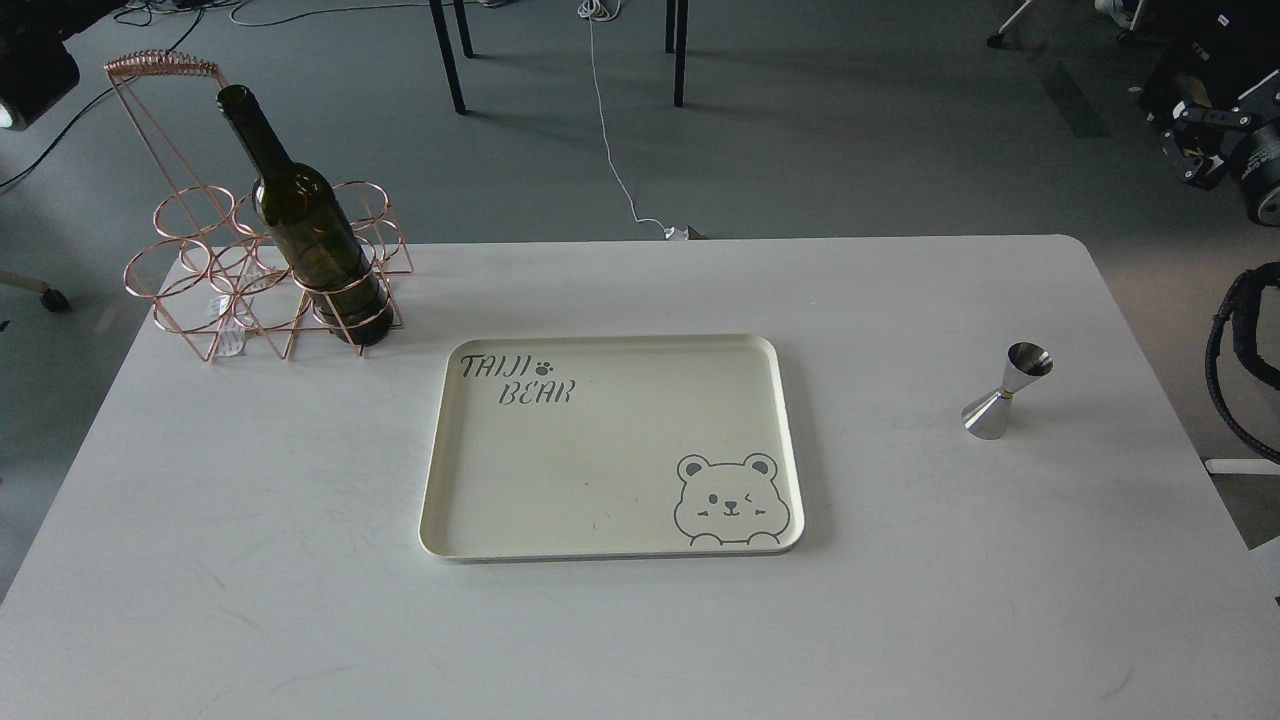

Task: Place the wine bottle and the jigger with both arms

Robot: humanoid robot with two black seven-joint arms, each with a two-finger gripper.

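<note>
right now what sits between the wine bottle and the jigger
In the head view, the cream tray lies on the table between the wine bottle and the jigger.

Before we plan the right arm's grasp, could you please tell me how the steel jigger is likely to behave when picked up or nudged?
The jigger looks polished, so fingers may slip on it. It stands on a small cone base with a narrow waist, so a sideways nudge could probably tip it. Once over, its round cones would likely roll.

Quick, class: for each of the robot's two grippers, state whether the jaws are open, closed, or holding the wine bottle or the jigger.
Left gripper: not holding the wine bottle or the jigger; its jaws can't be made out, so whether they are open or closed cannot be told.
Right gripper: not holding the wine bottle or the jigger; its jaws can't be made out, so whether they are open or closed cannot be told.
</note>
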